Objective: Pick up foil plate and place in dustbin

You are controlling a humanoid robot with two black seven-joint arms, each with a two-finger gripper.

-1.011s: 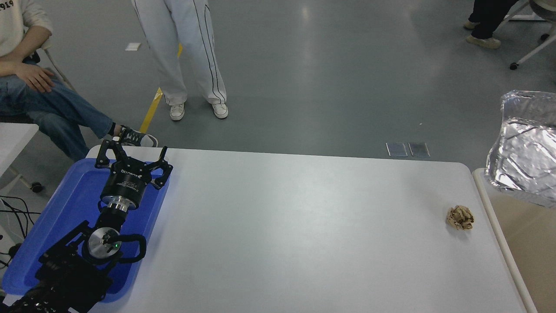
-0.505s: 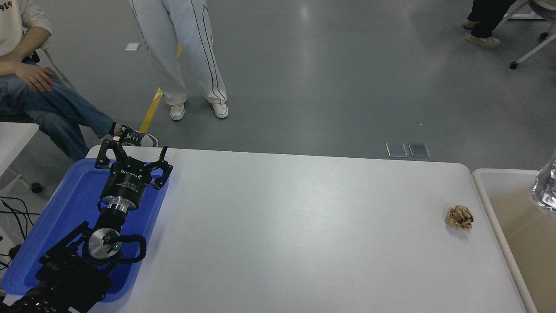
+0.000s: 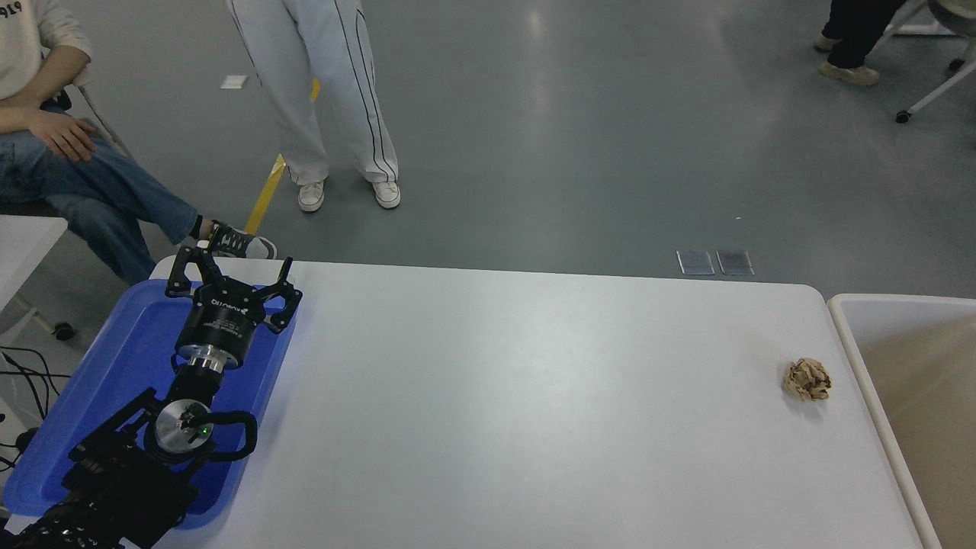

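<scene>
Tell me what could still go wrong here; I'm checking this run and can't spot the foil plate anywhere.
1. The foil plate and the right arm are out of view, so whether it landed in the dustbin cannot be confirmed.
2. The crumpled paper ball lies near the dustbin's rim; an arm returning from the right might knock it.
3. The left gripper is parked, jaws open, over the blue tray.

Black left arm (image 3: pixel 145 450), silver wrist ring, green light, black claw (image 3: pixel 229 278).
</scene>
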